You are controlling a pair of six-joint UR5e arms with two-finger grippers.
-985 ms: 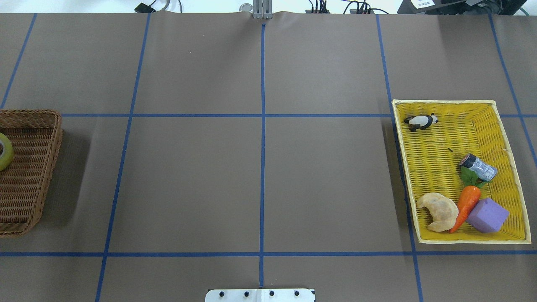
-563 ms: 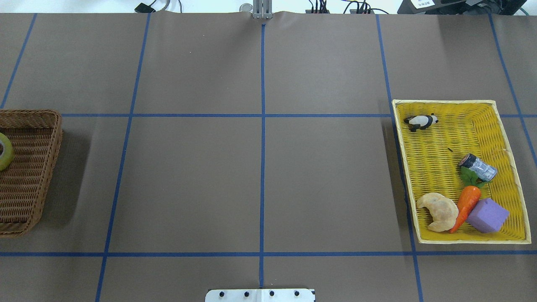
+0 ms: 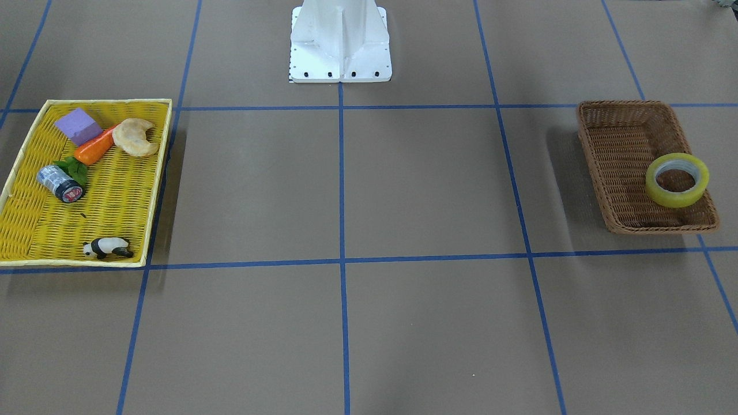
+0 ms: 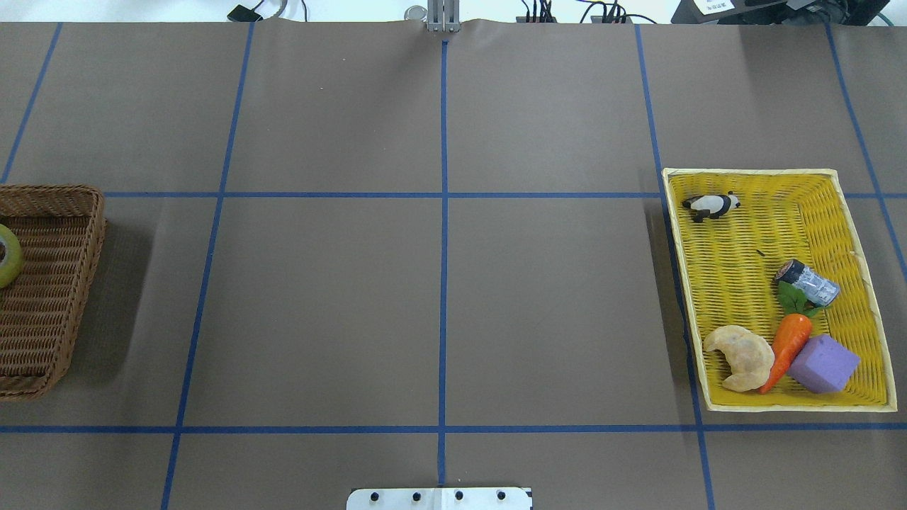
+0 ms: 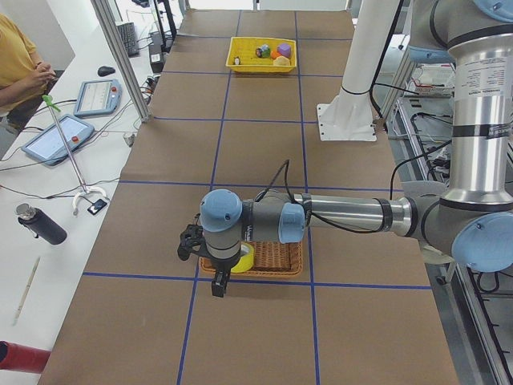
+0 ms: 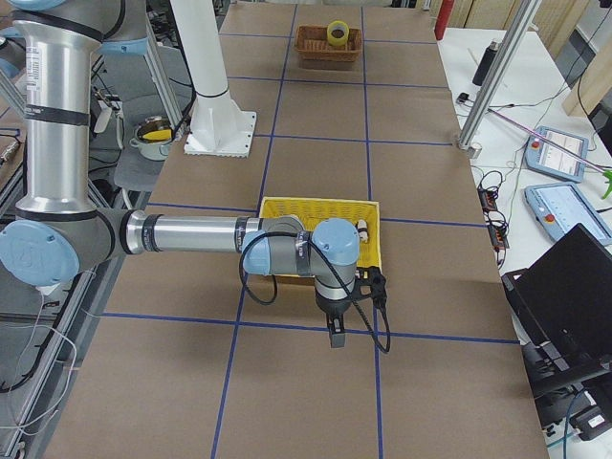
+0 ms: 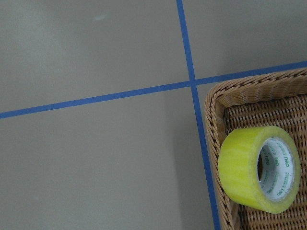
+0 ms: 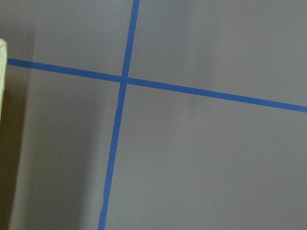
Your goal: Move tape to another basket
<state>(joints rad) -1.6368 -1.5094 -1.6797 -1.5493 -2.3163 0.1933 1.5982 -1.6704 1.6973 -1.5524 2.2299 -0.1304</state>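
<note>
Nothing has moved: tape (image 3: 677, 180) sits in the basket (image 3: 622, 150), likely done; can't tell whether left gripper (image 5: 218, 282) or right gripper (image 6: 335, 337) is open.

Blue tape lines (image 8: 123, 79) cross on the brown table cover (image 8: 216, 163).
A sliver of pale yellow tray rim (image 8: 2, 50) shows at the picture's edge, apart from the crossing.

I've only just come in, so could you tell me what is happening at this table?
Nothing is gripping the tape at this moment. The wide roll of translucent yellow packing tape sits tilted inside the rectangular brown wicker basket, by one long wall. The left arm's gripper hangs above that basket; whether it is open cannot be told. The right gripper hangs beside the bright yellow woven tray at the table's other end.
</note>
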